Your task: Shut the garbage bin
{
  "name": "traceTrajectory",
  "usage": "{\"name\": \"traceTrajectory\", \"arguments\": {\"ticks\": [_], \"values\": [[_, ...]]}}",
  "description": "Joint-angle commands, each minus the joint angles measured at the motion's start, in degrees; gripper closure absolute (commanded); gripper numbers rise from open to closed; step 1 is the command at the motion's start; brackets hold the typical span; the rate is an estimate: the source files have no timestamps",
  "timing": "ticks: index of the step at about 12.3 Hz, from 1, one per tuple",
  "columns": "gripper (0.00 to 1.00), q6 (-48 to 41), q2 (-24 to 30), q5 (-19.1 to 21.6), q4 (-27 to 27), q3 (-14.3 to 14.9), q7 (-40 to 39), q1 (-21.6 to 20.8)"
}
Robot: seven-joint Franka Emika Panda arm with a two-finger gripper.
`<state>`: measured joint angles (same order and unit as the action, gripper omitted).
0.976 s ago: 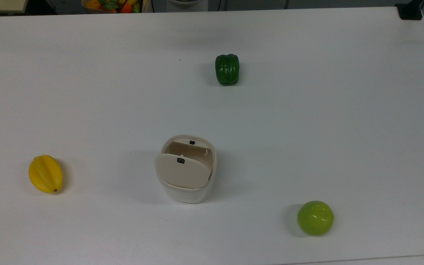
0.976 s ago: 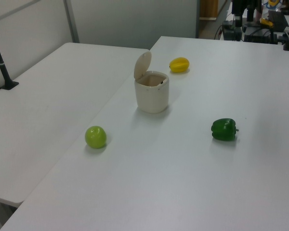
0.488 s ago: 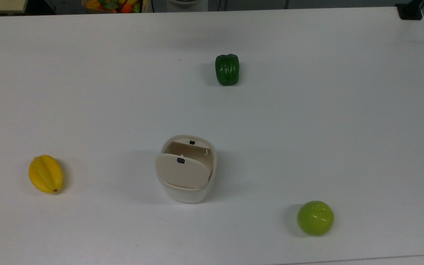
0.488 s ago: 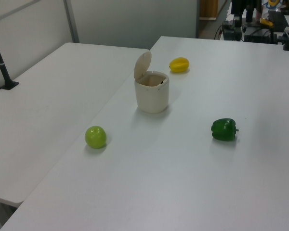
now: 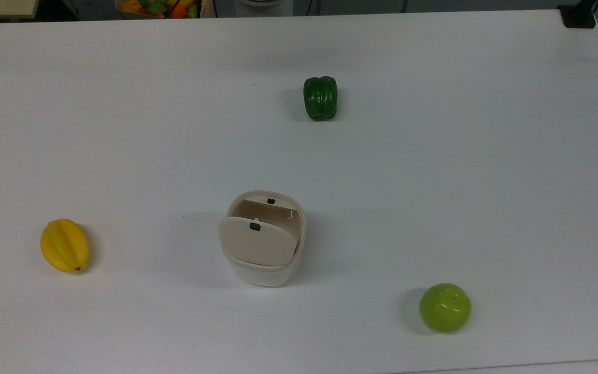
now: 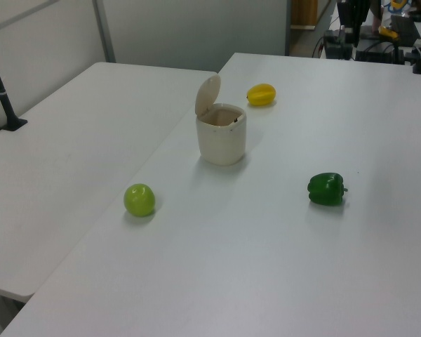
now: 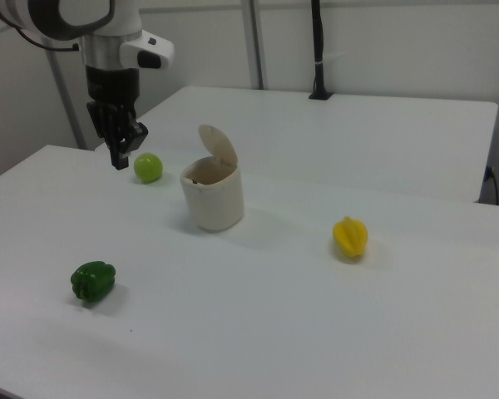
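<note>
Leftmost in the right view, the gripper [image 7: 119, 155] hangs above the table [image 7: 258, 332], its jaws seemingly together. Next, the garbage bin [image 7: 213, 199] stands upright mid-table, its lid [image 7: 219, 145] raised, opening facing the right view's left.

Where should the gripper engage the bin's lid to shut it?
Probably the lid's free top edge, not a pinch. It stands upright on its hinge above the garbage bin, so the gripper could push it down over the opening from the lid's outer face.

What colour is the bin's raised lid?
Beige; the small cream plastic bin's hinged lid shows best in the top view.
</note>
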<state>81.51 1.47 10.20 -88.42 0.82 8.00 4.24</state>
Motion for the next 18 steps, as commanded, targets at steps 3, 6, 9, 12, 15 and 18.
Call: {"name": "traceTrajectory", "arguments": {"ticks": [3,6,9,12,15,18], "values": [[1.00,6.4,-0.3,1.6,-0.4,0.6,-1.0,0.9],[1.00,11.0,-0.8,5.1,-0.5,0.7,-0.9,1.7],[1.00,20.7,-3.9,8.2,-0.3,0.6,-0.2,1.6],[1.00,33.0,-7.5,9.8,-0.3,0.1,-0.1,1.0],[1.00,47.5,-8.6,8.6,-0.3,-0.3,-1.1,-0.7],[1.00,61.3,-10.8,7.0,-0.3,-0.2,-3.8,-2.3]]}}
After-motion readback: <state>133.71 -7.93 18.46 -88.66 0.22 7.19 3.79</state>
